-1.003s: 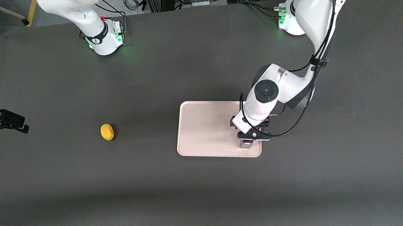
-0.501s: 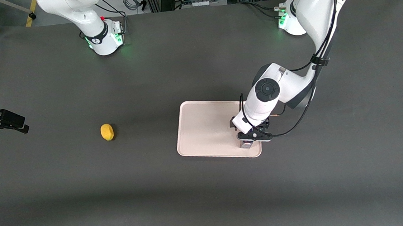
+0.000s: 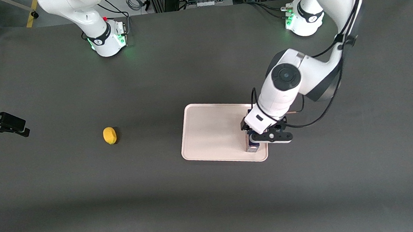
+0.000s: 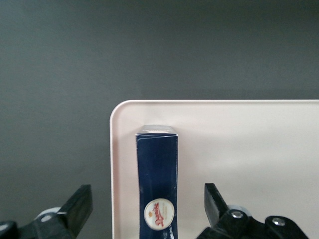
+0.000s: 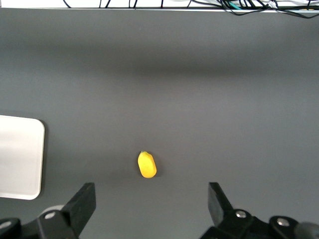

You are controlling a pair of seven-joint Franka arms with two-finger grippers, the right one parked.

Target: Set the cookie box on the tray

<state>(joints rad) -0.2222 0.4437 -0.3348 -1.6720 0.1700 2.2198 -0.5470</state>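
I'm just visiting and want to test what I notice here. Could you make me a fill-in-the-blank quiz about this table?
1. The cookie box lies on the ____, close to one of its corners.
2. The gripper is above the box with its fingers ____, not touching it.
3. The small lump toward the parked arm's end of the table is ____ in colour.
4. The lump rests on the dark table, not on the tray; it is ____ the tray.

Missing words: tray; open; yellow; outside
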